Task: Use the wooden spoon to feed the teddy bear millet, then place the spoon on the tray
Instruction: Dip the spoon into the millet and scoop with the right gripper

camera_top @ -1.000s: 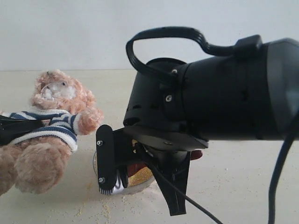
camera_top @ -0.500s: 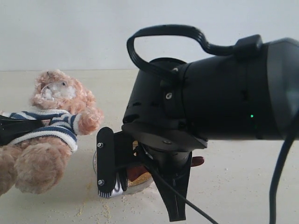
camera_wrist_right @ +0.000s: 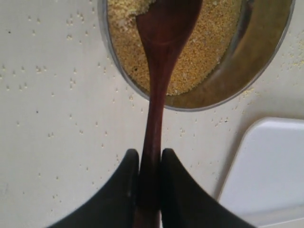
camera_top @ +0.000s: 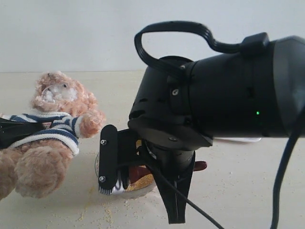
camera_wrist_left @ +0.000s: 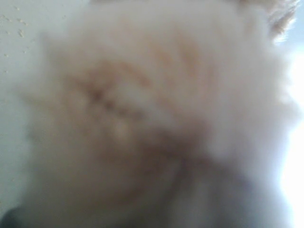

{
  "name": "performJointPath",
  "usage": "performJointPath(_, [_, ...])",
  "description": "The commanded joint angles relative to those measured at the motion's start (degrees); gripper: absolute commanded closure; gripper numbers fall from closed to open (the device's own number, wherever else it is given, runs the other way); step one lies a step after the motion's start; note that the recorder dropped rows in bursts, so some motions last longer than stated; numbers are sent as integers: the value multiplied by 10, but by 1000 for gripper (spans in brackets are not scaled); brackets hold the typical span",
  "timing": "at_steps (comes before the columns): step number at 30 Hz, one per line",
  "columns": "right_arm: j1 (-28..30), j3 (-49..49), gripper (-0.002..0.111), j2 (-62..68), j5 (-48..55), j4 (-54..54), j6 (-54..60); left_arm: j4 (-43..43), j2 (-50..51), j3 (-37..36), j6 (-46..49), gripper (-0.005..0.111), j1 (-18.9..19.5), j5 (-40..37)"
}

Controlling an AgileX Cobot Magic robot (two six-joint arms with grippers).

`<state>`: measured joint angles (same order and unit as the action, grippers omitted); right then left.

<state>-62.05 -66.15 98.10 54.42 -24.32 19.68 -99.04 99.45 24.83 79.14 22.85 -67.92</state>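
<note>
The teddy bear (camera_top: 52, 138) leans back at the left, its striped shirt pinched by my left gripper (camera_top: 16, 132). Its fur (camera_wrist_left: 142, 109) fills the left wrist view as a blur and hides the jaws there. My right gripper (camera_wrist_right: 150, 154) is shut on the thin handle of the wooden spoon (camera_wrist_right: 159, 71). The spoon's oval end lies in the millet (camera_wrist_right: 209, 42) inside the metal bowl (camera_wrist_right: 266, 52). In the exterior view my right arm (camera_top: 214, 95) hangs over the bowl (camera_top: 143, 186) and hides most of it. A corner of the white tray (camera_wrist_right: 270, 166) lies beside the bowl.
Loose yellow grains (camera_wrist_right: 52, 71) are scattered on the pale tabletop around the bowl. A black cable (camera_top: 281, 181) hangs from my right arm at the right. A thin strip of the tray (camera_top: 238, 140) shows behind that arm.
My right wrist has shifted a little and turned over the bowl, with the spoon still in it. A strip of the tray now shows behind it. The bear and left gripper have not moved.
</note>
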Motion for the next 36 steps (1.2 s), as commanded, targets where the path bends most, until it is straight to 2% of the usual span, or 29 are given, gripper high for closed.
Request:
performJointPath(1, [25, -3, 108, -2, -1, 12, -3, -9, -2, 4, -2, 102, -2, -20])
performJointPath(6, [50, -3, 108, -2, -4, 33, -15, -9, -2, 4, -2, 102, -2, -20])
performJointPath(17, [51, -3, 108, -2, -59, 42, -33, -9, -2, 4, -2, 102, -2, -20])
performJointPath(23, [50, -3, 108, 21, -17, 28, -32, -9, -2, 4, -1, 102, -2, -20])
performJointPath(36, [50, -3, 108, 24, -36, 89, -32, -9, -2, 4, -1, 102, -2, -20])
